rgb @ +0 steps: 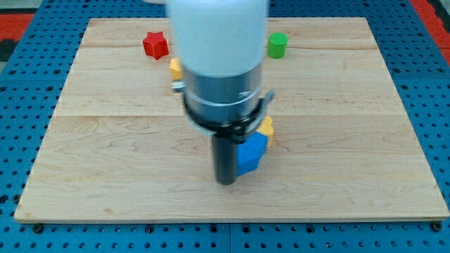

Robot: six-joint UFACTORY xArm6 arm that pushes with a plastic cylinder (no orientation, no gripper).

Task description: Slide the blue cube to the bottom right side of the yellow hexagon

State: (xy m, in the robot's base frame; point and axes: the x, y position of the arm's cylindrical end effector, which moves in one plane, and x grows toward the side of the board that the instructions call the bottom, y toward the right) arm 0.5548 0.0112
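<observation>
The blue cube [252,154] lies near the middle of the wooden board [337,119], just below and touching a yellow block [266,128] whose shape is mostly hidden by the arm. My tip [225,181] is at the blue cube's left side, touching or almost touching it. A second yellow block [175,68] peeks out at the arm's left edge near the view's top. The arm's white and grey body covers the board's centre top.
A red star-shaped block [155,45] lies at the view's top left. A green cylinder [277,45] lies at the top, right of the arm. The board sits on a blue pegboard [21,140].
</observation>
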